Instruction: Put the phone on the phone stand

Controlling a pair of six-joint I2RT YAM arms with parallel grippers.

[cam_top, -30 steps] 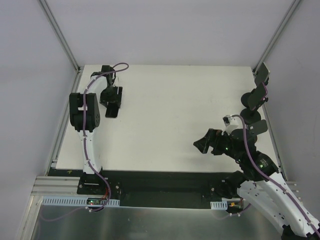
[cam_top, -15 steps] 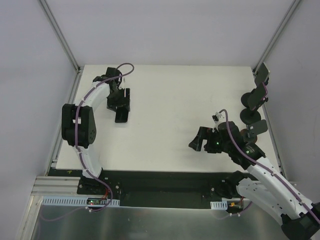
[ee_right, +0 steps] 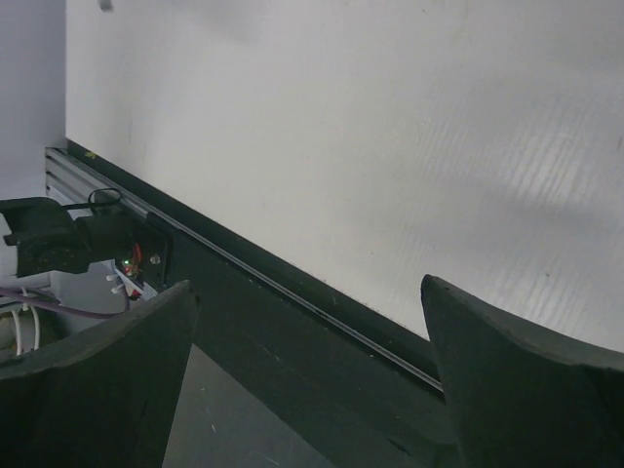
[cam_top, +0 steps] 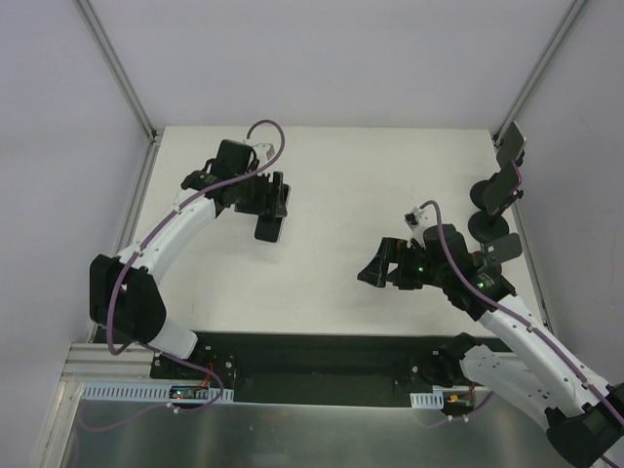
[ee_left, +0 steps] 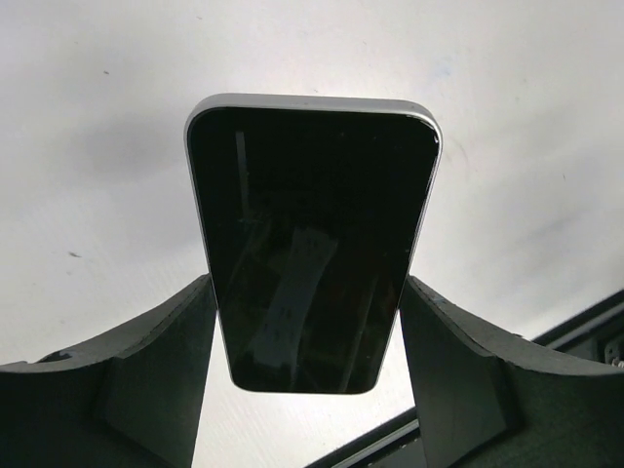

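The phone (ee_left: 312,244) is a glossy black slab with a silvery rim, clamped by its long edges between the two black fingers of my left gripper (ee_left: 310,292). From above, the phone (cam_top: 271,226) hangs off the left gripper (cam_top: 268,203) over the table's left-centre. The phone stand (cam_top: 492,195), black with a flat tilted plate at the top, stands against the table's right edge. My right gripper (cam_top: 375,268) hovers left of the stand, jaws wide open and empty; in the right wrist view the right gripper (ee_right: 307,285) frames only the table's near edge.
The white tabletop (cam_top: 370,185) is bounded by grey walls with metal rails. A black strip (ee_right: 292,322) runs along the near edge, with the arm bases and cable ducts (cam_top: 156,392) below it.
My left arm has swung the phone from the back left corner rightward toward the table's middle. The right arm has shifted a little left, its jaws still wide.
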